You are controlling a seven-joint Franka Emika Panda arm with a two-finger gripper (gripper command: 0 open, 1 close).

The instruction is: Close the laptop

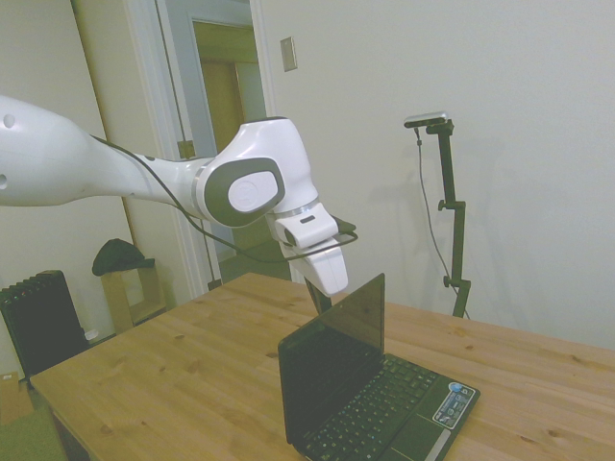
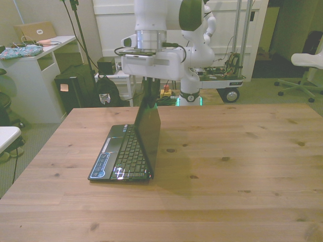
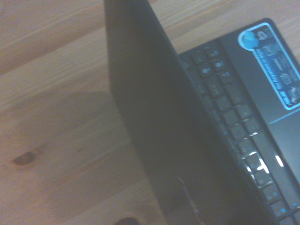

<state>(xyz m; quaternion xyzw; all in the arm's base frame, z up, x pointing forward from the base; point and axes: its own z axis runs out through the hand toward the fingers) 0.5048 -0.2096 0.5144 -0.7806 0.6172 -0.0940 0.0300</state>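
A small black laptop (image 1: 370, 389) stands open on the wooden table (image 1: 173, 384), its lid about upright and its screen dark. In the front view the laptop (image 2: 126, 151) sits left of the table's middle, keyboard toward the front view's left. My gripper (image 1: 324, 296) hangs just behind the lid's top edge, on the lid's back side; in the front view the gripper (image 2: 149, 96) is right above the lid's far upper corner. The wrist view looks down along the lid's back (image 3: 150, 122) with the keyboard (image 3: 234, 122) and a blue sticker (image 3: 274, 56) beyond it.
The bare table (image 2: 227, 166) stretches toward the front view's right of the laptop. Off the table stand a white desk (image 2: 35, 65), a black bag (image 2: 107, 96), a wheeled cart (image 2: 222, 75) and a white chair (image 2: 308, 60). A dark radiator (image 1: 38, 322) shows in the side view.
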